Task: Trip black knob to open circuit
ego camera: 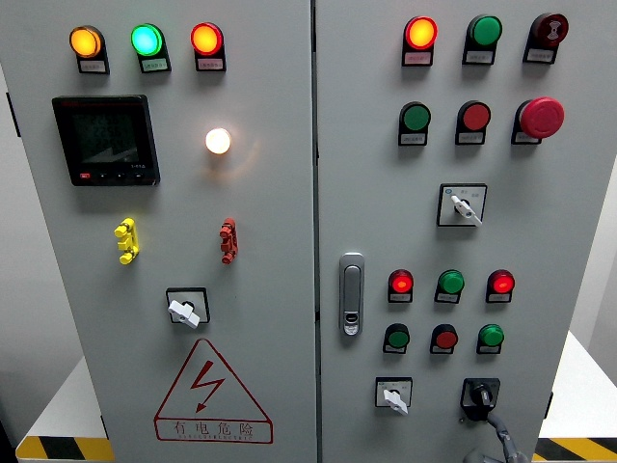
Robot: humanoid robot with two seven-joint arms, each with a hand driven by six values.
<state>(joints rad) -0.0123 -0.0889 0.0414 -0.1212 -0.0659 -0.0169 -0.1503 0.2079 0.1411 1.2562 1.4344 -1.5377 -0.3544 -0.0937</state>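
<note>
The grey control cabinet (289,289) fills the view. Low on its right door sits the black knob (479,394). The right hand (501,442) comes up from just beneath it, fingertips touching the knob; I can't tell whether they're pinching.

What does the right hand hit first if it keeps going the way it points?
Likely the black rotary knob on the grey panel door; the right hand sits just below it, pointing up. Depth unclear.
</note>
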